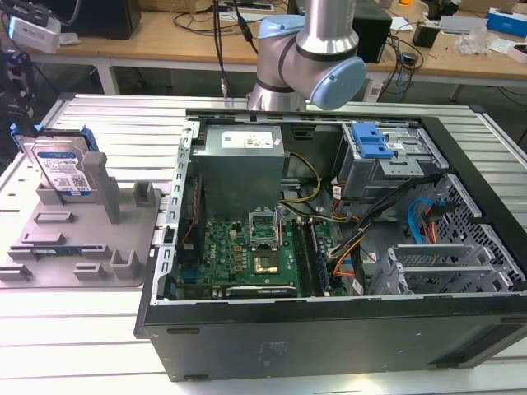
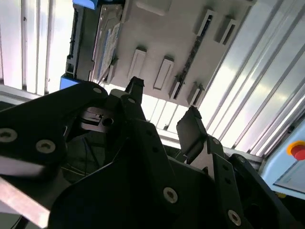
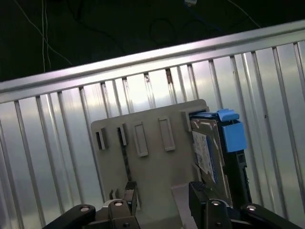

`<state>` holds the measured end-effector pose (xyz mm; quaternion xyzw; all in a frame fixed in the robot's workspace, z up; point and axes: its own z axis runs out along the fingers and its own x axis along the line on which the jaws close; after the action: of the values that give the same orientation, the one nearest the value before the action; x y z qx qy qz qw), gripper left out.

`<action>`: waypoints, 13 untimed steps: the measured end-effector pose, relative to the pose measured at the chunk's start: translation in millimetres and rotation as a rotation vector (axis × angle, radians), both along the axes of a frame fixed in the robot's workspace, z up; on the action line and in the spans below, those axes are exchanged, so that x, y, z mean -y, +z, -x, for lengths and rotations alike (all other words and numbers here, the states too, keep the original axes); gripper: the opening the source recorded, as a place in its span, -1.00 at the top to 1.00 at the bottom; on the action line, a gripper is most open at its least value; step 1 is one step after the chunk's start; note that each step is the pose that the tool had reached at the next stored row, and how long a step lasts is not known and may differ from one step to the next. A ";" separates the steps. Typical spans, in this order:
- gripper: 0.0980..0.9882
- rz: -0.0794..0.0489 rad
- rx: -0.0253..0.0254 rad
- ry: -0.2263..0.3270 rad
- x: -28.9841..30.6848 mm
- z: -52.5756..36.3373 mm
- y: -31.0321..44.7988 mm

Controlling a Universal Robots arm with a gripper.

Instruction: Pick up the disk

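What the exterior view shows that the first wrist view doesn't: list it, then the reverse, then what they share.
Exterior view: the open computer case with its motherboard, power supply and blue drive-bay bracket, and the robot arm behind it.
First wrist view: the gripper, fingers apart and holding nothing, and a dark area with cables past the table's edge.
Both: the disk standing upright in the grey holder on the slatted metal table.
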<state>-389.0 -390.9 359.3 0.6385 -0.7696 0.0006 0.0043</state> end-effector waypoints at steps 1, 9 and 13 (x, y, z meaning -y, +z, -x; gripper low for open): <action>-0.03 0.001 0.0002 0.007 -0.1 -0.7 -0.1; -0.03 0.002 0.0001 0.048 -5.9 -1.4 0.0; -0.03 0.002 0.0002 0.066 -18.5 -1.5 -0.1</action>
<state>-387.5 -372.4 359.3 0.6634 -0.7482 0.0016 0.0049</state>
